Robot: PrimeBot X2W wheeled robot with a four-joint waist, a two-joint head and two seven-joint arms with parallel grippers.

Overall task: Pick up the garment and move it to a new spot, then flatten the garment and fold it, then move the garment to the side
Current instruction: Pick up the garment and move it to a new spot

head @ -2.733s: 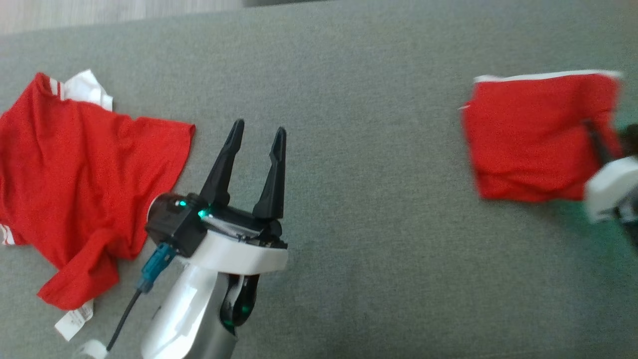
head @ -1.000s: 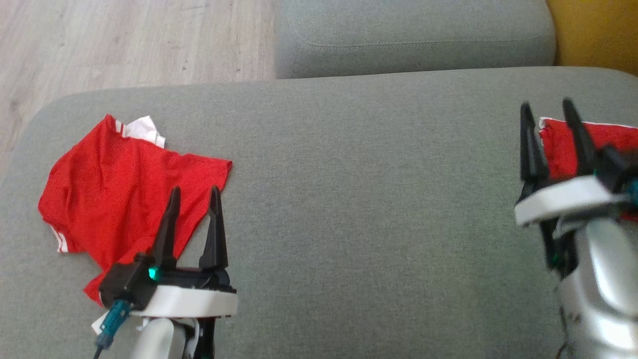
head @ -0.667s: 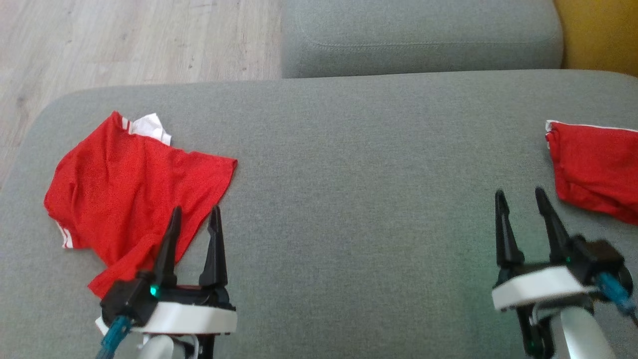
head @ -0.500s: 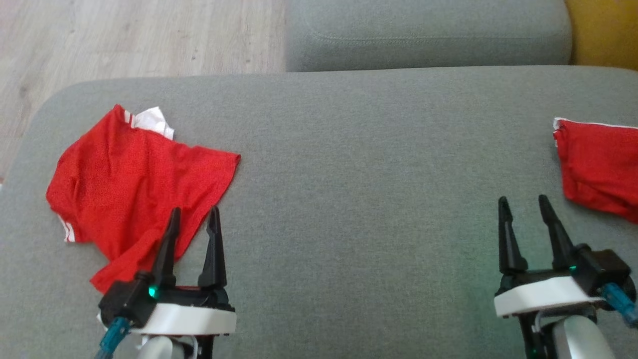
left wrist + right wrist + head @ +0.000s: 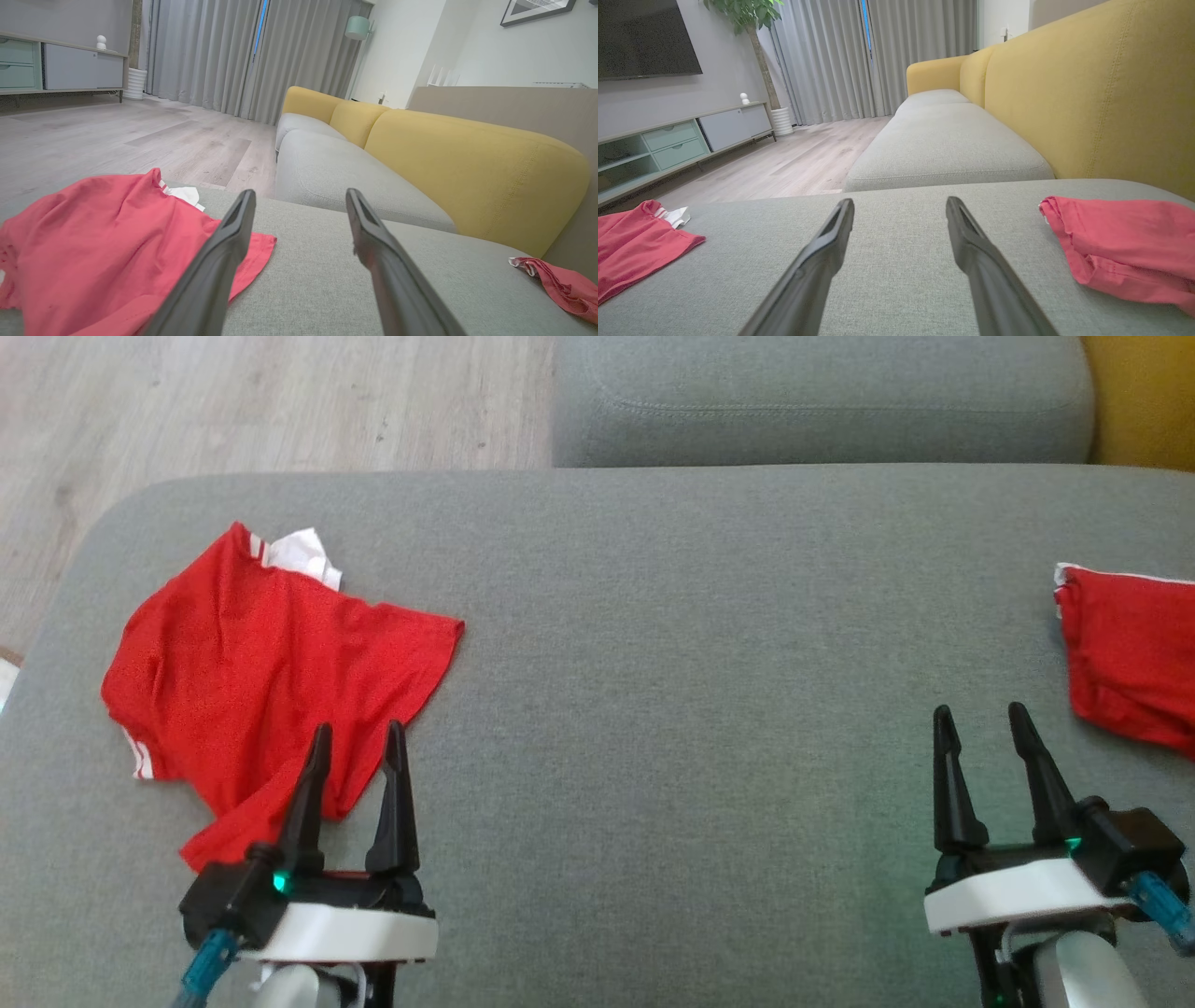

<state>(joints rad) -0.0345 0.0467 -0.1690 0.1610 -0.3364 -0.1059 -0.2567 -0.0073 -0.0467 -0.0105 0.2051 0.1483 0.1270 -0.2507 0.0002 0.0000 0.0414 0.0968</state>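
Two red garments lie on the grey cushion (image 5: 700,663): the crumpled garment (image 5: 271,681) at nine o'clock in the head view, the folded garment (image 5: 1130,663) at three o'clock. The left gripper (image 5: 358,733) sits at seven and the right gripper (image 5: 978,714) at five, both with fingers apart and empty. A fresh pick-up looks due. The left gripper, its tips by the crumpled garment's near hem, would need to dip and pinch the cloth.

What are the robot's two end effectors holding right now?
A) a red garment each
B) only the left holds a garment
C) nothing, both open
C: the left end effector and right end effector both stand open, gripping nothing; the red garment lies loose on the cushion.
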